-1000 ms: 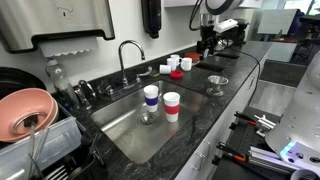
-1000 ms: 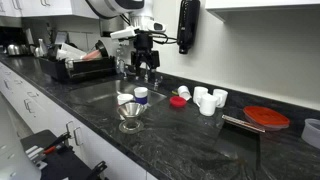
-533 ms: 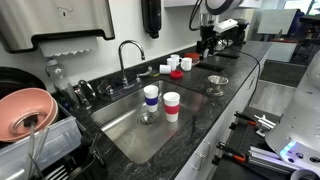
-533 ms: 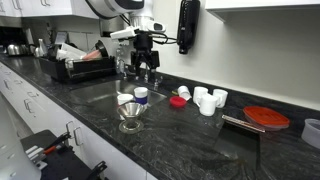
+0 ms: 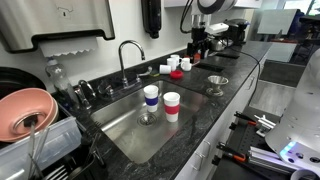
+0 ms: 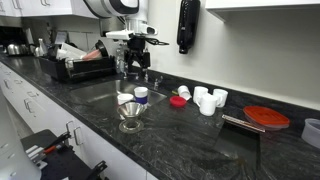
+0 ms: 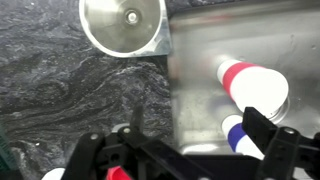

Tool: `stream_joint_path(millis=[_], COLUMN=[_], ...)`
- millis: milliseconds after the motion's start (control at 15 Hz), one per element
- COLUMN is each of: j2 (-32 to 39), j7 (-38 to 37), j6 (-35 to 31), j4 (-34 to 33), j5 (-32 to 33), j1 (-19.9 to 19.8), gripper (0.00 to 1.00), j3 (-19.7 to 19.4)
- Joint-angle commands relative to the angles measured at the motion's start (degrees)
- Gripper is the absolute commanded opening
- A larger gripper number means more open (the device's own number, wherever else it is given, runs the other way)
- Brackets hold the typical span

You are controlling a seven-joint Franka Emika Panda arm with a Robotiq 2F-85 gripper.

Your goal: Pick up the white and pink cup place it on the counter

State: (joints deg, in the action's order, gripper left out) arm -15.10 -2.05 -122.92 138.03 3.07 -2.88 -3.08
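My gripper [image 7: 182, 160] hung wide open, empty, over the glossy speckled counter [image 7: 70, 95]; the cylindrical white and pink cup [image 7: 250, 82] stood in the steel sink [image 7: 210, 40].

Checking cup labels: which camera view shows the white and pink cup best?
An exterior view: the white and pink cup stands whole in the sink, both colours clear. Wrist view: foreshortened from above. Exterior view past the funnel: barely discernible.
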Motion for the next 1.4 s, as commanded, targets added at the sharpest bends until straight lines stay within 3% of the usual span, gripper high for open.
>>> stream_joint_path(millis=[0,200,267,800,1333], j2=[4.15,7.66,5.51,7.96,16.48], j7=[3.54,7.62,4.15,5.10,2.89], j6=[0.55,0.54,0.13,-0.92,-7.00], j4=[-2.72,-3.41,-1.75,-2.82,-3.67], j5=[-6.34,-10.75,-8.28,-8.92,-5.25], j1=[2.48,4.27,3.67,3.90,4.83], gripper=[1.00,1.00,1.00,1.00,1.00], j3=[0.25,0.66,1.35,1.45,4.00])
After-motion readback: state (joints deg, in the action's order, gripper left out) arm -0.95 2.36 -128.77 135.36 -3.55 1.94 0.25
